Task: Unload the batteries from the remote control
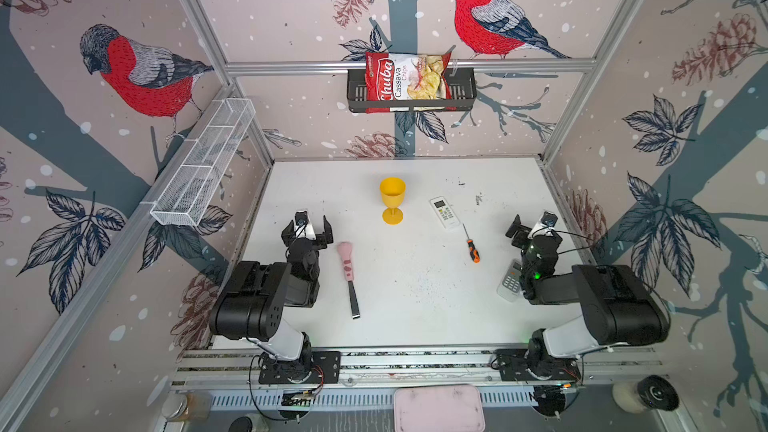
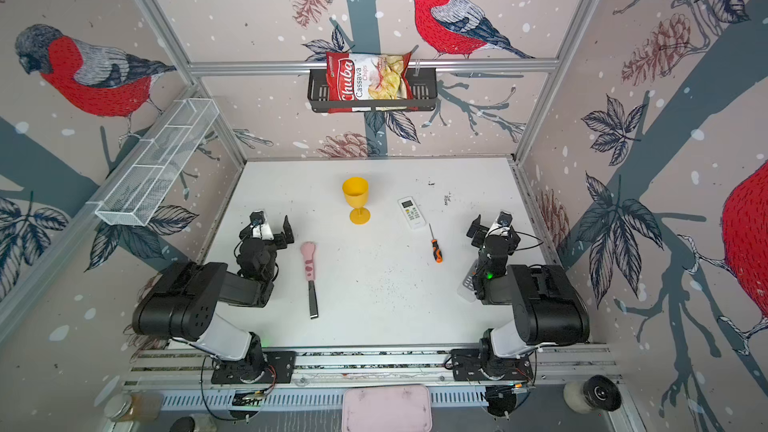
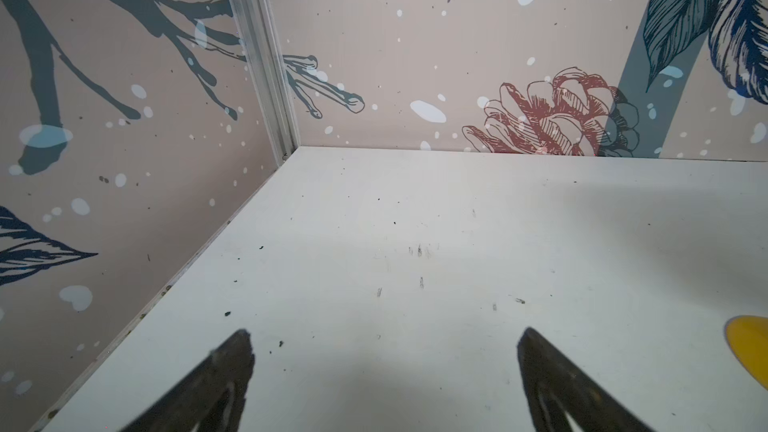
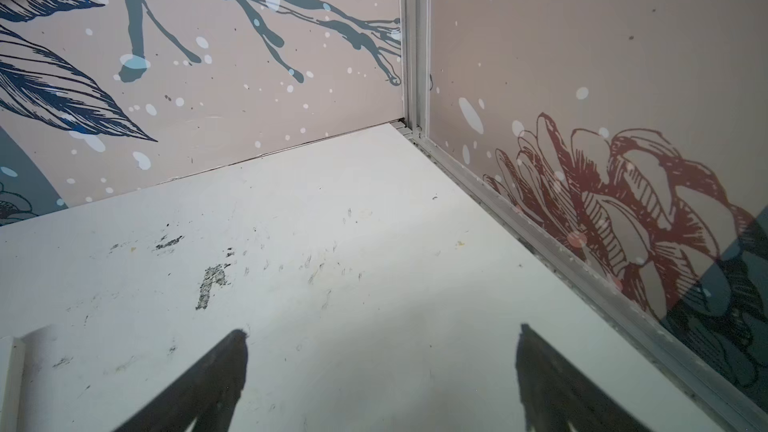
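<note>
Batteries presumably sit inside the light, slick remote control point(image 1: 444, 212), best pinched across its long edges; left gripper point(image 3: 386, 336) and right gripper point(image 4: 383, 332) jaws gape empty.

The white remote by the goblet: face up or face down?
Face up: the white remote shows its screen and buttons in both top views, flat on the table; its back is hidden.

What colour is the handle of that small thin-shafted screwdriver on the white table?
Orange and black, the screwdriver handle; clearest in a top view.

"Chuba Cassava Chips" on bag point(image 1: 409, 83)
</note>
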Controlling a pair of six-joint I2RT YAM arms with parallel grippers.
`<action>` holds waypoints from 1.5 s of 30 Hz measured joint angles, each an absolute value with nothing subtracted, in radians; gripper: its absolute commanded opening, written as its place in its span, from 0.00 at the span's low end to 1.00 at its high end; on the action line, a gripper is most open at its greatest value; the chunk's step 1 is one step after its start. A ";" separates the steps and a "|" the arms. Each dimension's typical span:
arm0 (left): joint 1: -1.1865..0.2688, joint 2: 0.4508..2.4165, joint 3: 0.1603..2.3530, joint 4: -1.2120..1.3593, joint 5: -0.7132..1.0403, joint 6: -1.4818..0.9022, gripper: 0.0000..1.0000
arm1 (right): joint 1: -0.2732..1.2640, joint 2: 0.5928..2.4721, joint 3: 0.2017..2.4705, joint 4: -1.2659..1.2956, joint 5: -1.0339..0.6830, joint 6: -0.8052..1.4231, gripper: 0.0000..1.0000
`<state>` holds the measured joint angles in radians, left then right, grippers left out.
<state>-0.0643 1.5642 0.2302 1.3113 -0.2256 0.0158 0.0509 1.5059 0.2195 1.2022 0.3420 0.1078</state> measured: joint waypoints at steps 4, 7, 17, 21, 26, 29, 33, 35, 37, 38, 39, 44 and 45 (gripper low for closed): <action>-0.064 1.564 0.230 1.311 -0.214 0.016 0.98 | 0.041 1.505 0.220 1.202 0.325 0.108 1.00; -0.064 1.564 0.230 1.311 -0.213 0.016 0.98 | 0.040 1.505 0.220 1.201 0.314 0.108 1.00; -0.064 1.564 0.230 1.311 -0.212 0.016 0.98 | 0.038 1.505 0.225 1.196 0.308 0.109 1.00; -0.064 1.564 0.230 1.309 -0.211 0.016 0.98 | 0.035 1.505 0.228 1.196 0.306 0.111 1.00; -0.056 1.564 0.234 1.294 -0.205 0.015 0.98 | 0.033 1.505 0.228 1.196 0.306 0.111 0.99; -0.055 1.563 0.234 1.294 -0.203 0.008 0.98 | 0.033 1.504 0.227 1.196 0.306 0.111 0.99; -0.093 1.517 0.217 1.292 -0.260 0.009 0.98 | 0.045 1.475 0.221 1.185 0.311 0.111 0.99; -0.124 1.475 0.224 1.264 -0.300 0.022 0.98 | 0.067 1.427 0.239 1.134 0.331 0.108 0.99; -0.147 1.434 0.271 1.182 -0.338 0.027 0.98 | 0.084 1.369 0.293 1.041 0.345 0.108 0.99; -0.156 1.419 0.299 1.141 -0.357 0.027 0.98 | 0.085 1.348 0.319 1.001 0.352 0.112 0.99; -0.167 1.403 0.331 1.092 -0.379 0.027 0.98 | 0.086 1.327 0.344 0.956 0.363 0.121 0.99; -0.215 1.325 0.483 0.827 -0.419 0.006 0.98 | 0.096 1.269 0.453 0.704 0.368 0.167 1.00; -0.220 1.307 0.516 0.774 -0.418 0.002 0.98 | 0.100 1.265 0.484 0.651 0.356 0.181 0.99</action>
<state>-0.2199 1.3071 0.5163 0.7742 -0.4179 0.0017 0.1001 1.2648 0.4835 0.6514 0.3557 0.1806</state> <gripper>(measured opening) 0.982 0.994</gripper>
